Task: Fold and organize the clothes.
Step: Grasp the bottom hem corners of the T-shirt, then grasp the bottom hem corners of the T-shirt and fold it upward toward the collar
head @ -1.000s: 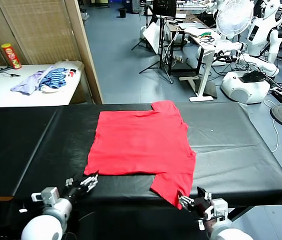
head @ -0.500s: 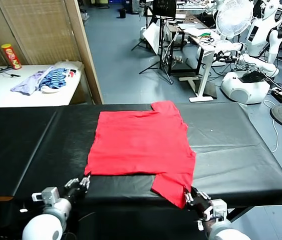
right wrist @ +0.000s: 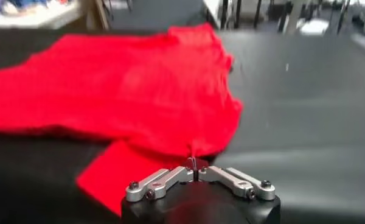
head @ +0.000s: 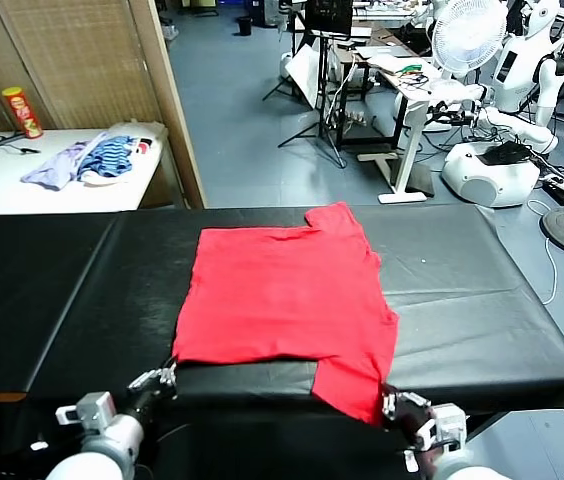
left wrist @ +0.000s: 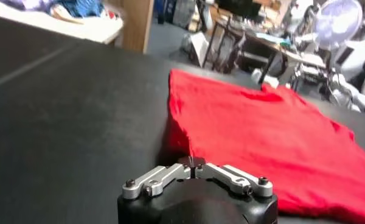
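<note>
The red T-shirt (head: 282, 295) lies flat, plain side up, on the black table (head: 482, 290), one sleeve at the far edge and one at the near right. My left gripper (head: 162, 378) is at the shirt's near left corner, shut on a pinch of the hem. The shirt (left wrist: 261, 128) spreads away from the left gripper (left wrist: 193, 163) in the left wrist view. My right gripper (head: 392, 403) is at the near right sleeve corner, shut on the cloth. In the right wrist view the shirt (right wrist: 109, 85) rises from the right gripper (right wrist: 194, 167).
A white side table (head: 2, 185) at the far left holds lavender and blue-striped garments (head: 92, 158) and a red can (head: 22, 110). A wooden partition (head: 167, 100) stands behind the table. A fan (head: 467, 35), desks and white robots (head: 522, 90) fill the back right.
Both grippers have drawn back toward the table's near edge. The red T-shirt has slid slightly nearer and to the right with them, its near corners pulled taut.
</note>
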